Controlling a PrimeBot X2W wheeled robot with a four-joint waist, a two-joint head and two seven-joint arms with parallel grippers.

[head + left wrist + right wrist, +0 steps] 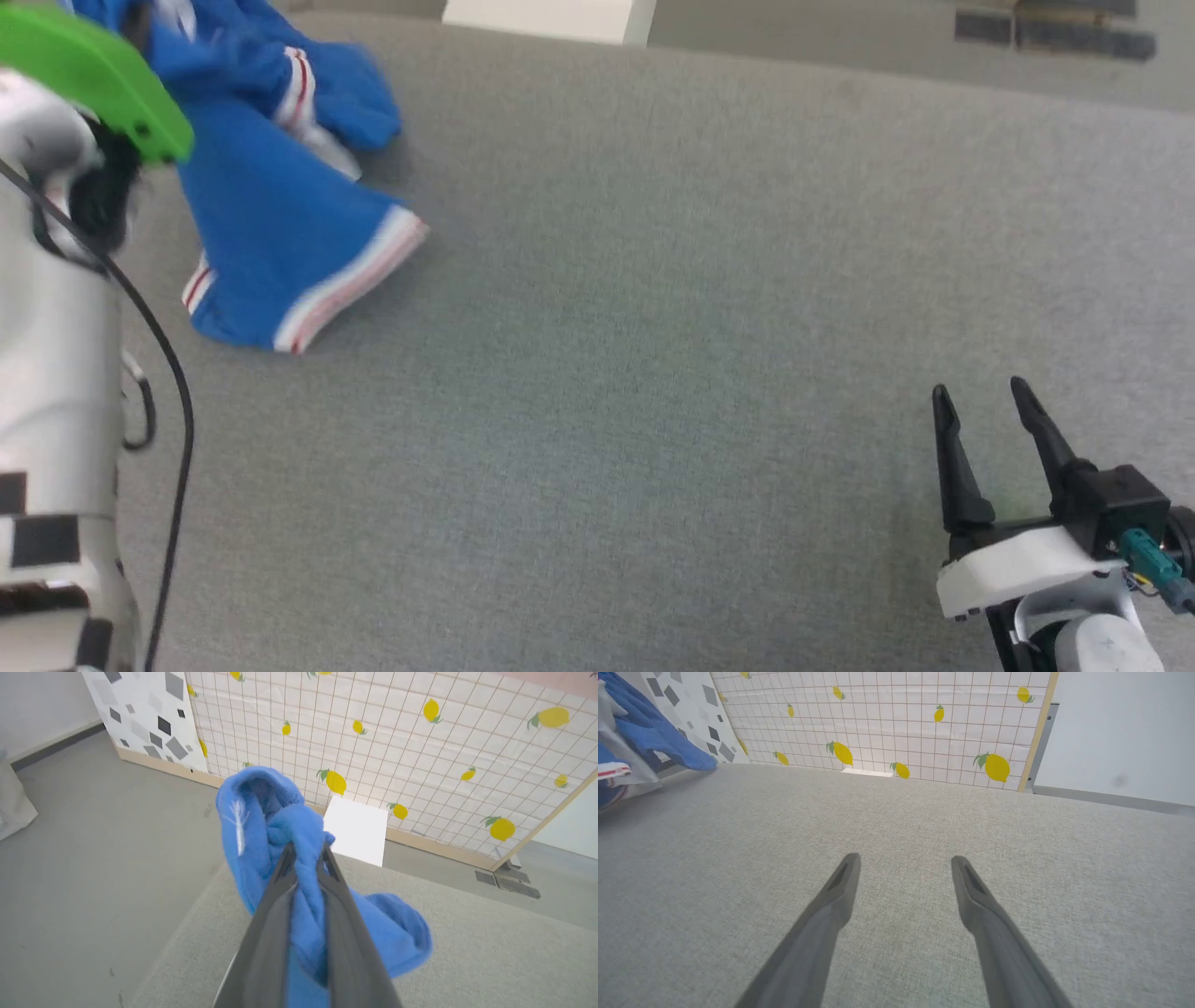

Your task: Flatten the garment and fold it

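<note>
The shirt (280, 243) is bunched at the upper left of the head view. A wad of it is clenched in the left claw (306, 855), and the striped hem (350, 275) is trailed down-right onto the gray table (653, 392). The right claw (980, 389) is spread wide and empty at the lower right, well apart. The loose hem is probably best reached from there, up and to the left.

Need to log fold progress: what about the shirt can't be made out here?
Head view: the garment is cut by the upper edge and partly hidden behind the green cover.
Left wrist view: bunched cloth hides which part the left claw pinches.
Right wrist view: the left edge crops it.
</note>
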